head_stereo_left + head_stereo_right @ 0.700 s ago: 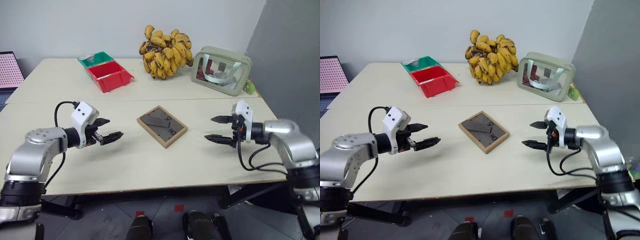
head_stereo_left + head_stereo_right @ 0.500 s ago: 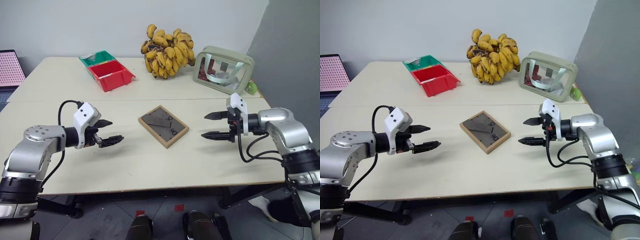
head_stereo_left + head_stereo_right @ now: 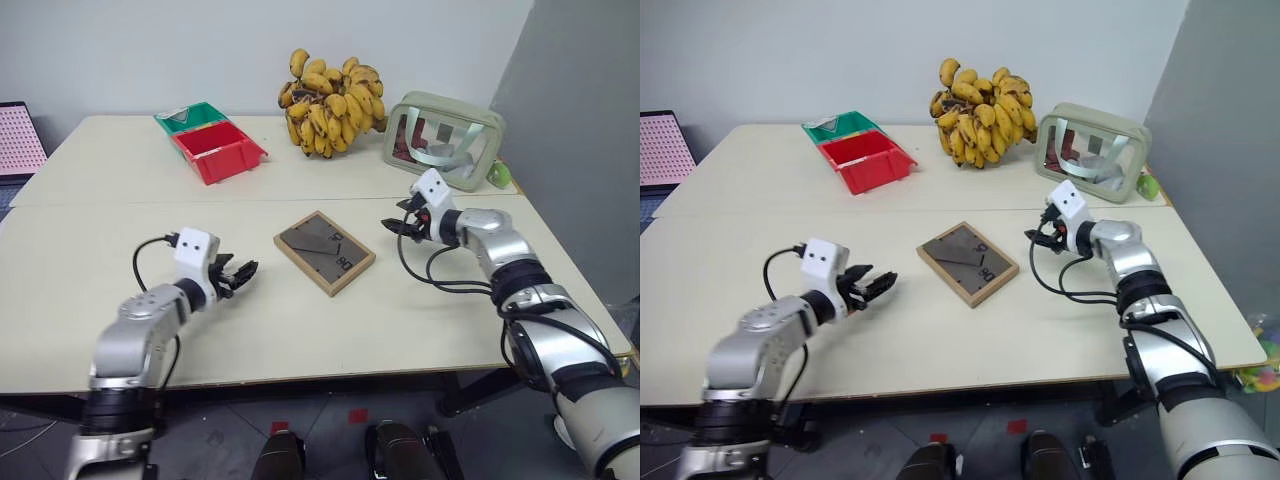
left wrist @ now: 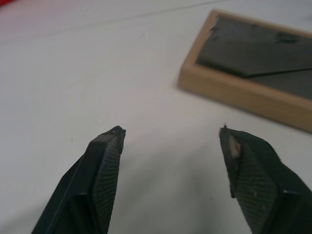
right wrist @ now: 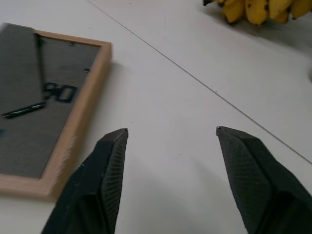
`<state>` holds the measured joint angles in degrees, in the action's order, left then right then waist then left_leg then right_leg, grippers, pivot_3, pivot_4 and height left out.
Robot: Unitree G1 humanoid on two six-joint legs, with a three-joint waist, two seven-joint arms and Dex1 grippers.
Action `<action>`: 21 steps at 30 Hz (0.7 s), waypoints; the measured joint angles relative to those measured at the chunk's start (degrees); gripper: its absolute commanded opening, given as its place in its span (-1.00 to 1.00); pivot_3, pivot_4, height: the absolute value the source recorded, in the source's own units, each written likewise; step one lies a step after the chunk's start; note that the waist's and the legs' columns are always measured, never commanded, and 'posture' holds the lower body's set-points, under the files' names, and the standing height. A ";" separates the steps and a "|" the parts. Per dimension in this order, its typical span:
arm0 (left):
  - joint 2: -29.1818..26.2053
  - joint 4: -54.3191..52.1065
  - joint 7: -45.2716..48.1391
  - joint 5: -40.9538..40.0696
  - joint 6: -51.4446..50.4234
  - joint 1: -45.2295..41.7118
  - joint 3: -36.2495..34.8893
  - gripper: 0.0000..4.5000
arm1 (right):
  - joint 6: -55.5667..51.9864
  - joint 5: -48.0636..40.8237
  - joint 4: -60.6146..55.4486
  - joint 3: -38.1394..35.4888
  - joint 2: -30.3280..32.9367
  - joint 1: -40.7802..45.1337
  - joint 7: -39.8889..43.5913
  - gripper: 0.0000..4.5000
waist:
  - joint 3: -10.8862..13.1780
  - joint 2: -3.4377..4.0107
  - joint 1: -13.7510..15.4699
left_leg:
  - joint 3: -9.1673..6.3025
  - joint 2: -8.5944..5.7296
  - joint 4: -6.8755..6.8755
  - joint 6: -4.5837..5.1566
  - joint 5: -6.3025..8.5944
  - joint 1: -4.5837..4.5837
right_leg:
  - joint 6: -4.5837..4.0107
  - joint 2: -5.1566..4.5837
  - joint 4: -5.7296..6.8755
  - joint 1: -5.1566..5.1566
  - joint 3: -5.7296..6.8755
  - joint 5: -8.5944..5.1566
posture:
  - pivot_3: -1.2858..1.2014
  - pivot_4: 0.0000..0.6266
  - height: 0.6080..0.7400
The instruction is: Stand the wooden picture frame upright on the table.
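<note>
While the wooden picture frame (image 3: 325, 252) lies face down mid-bench, back panel and folded stand up, I judge it light, rigid and slick along its flat wood rim, its front likely fragile; the long edges look the best hold. My left fingers (image 4: 107, 170) stand apart just short of one corner, my right fingers (image 5: 109, 165) apart beside the opposite edge, both empty. Bare bench (image 3: 300, 330) surrounds it; the bananas (image 3: 330, 105), red bin (image 3: 220, 150) and pouch (image 3: 445, 138) sit well back.

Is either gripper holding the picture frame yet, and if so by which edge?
Nothing is held. The left gripper and right gripper both have open, empty jaws on either side of the wooden picture frame, which lies flat, back up, on the table.
</note>
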<state>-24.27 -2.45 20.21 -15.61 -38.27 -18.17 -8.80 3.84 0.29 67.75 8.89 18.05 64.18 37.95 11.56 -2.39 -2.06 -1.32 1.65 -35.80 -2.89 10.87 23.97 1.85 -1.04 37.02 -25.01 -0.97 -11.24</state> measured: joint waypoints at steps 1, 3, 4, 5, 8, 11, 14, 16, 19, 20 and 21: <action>1.35 -0.05 -2.00 0.97 0.08 -0.06 0.60 -0.07 | 0.89 1.03 1.47 0.28 -0.85 0.05 -1.29 -0.20 | 0.00 0.00 0.18 | 0.01 -0.02 0.00 0.00 0.00 0.00 | 0.00 -0.01 -0.01 0.00 -0.02 0.00 | 0.03 -0.52 1.00; 4.02 0.03 -6.30 4.05 0.87 -0.23 2.51 -0.23 | 2.07 3.28 4.32 0.74 -2.54 0.07 -3.23 -0.38 | 0.00 0.00 0.36 | 0.01 -0.04 0.00 0.00 0.00 0.02 | 0.02 -0.02 -0.02 0.01 -0.02 0.02 | 0.03 -0.52 1.00; 4.88 0.10 -7.39 4.94 1.04 -0.59 3.33 -0.31 | 2.28 3.97 5.21 1.01 -3.09 0.06 -3.61 -0.48 | 0.00 0.00 0.41 | 0.01 -0.05 -0.01 0.00 0.00 0.01 | 0.02 -0.03 -0.02 0.03 -0.02 0.02 | 0.03 -0.52 1.00; 5.76 0.13 -8.10 5.50 1.04 -1.03 4.23 -0.39 | 2.63 4.73 5.90 1.29 -3.65 0.06 -3.86 -0.57 | 0.00 0.00 0.41 | 0.00 -0.05 -0.02 0.00 0.00 0.00 | 0.05 -0.03 -0.01 0.04 -0.02 0.04 | 0.03 -0.52 1.00; 8.38 1.29 -8.33 6.29 1.12 -2.91 6.69 -0.68 | 3.18 5.75 6.75 1.29 -5.15 0.04 -3.00 -0.89 | 0.00 0.00 0.30 | 0.00 -0.04 -0.08 0.00 0.00 -0.06 | 0.04 -0.01 -0.01 0.10 -0.01 0.09 | 0.03 -0.52 1.00; 10.01 3.16 -7.98 7.11 1.36 -4.85 9.53 -0.97 | 3.22 5.66 6.70 1.16 -6.67 -0.08 -0.29 -1.00 | 0.00 0.01 0.16 | -0.01 -0.01 -0.10 0.01 -0.01 -0.14 | 0.02 0.03 0.01 0.17 0.00 0.12 | 0.03 -0.52 1.00; 8.52 4.90 -4.45 9.06 0.89 -7.02 13.59 -0.97 | 4.12 5.27 3.73 0.97 -6.16 -2.92 5.39 -1.00 | -0.08 0.09 0.27 | -0.12 0.00 -0.09 0.01 -0.01 -0.37 | 0.00 0.06 -0.06 0.50 0.10 0.10 | 0.03 -0.52 1.00; 7.02 5.15 -2.50 10.01 0.61 -7.48 15.06 -0.97 | 4.69 5.21 1.42 1.17 -5.82 -5.27 7.61 -1.00 | -0.14 0.19 0.21 | -0.08 -0.01 -0.06 0.01 0.00 -0.60 | 0.00 0.04 -0.15 0.76 0.06 0.09 | 0.03 -0.52 1.00; 4.98 3.17 0.29 10.48 -1.50 -7.12 16.42 -0.97 | 3.24 5.13 -6.48 1.52 -4.86 -9.68 10.90 -1.00 | -0.15 0.18 0.20 | -0.10 -0.03 -0.05 0.01 0.01 -0.72 | -0.32 0.01 -0.15 0.89 0.07 -0.11 | 0.03 -0.52 1.00; 3.64 1.57 1.71 10.41 -2.91 -6.80 17.03 -0.97 | 2.02 4.86 -10.83 1.66 -4.41 -12.19 12.26 -1.00 | -0.16 0.19 0.18 | -0.09 -0.03 -0.02 0.01 0.01 -0.73 | -0.32 0.01 -0.13 0.89 0.06 -0.11 | 0.03 -0.52 1.00; 2.27 -0.35 3.11 10.26 -4.54 -6.26 17.42 -0.97 | 0.33 4.28 -15.63 1.80 -3.96 -14.96 13.45 -1.00 | -0.17 0.20 0.13 | -0.08 -0.02 0.02 0.01 0.01 -0.78 | -0.32 0.02 -0.12 0.88 0.04 -0.11 | 0.03 -0.52 1.00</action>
<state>-22.00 -2.80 23.32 -5.35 -42.82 -24.43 8.63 4.17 4.57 52.12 10.69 14.09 49.21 51.40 11.40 -2.19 -1.93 -1.40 1.64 -35.78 -2.88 10.88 23.19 1.53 -1.02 36.90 -24.13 -0.92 -11.36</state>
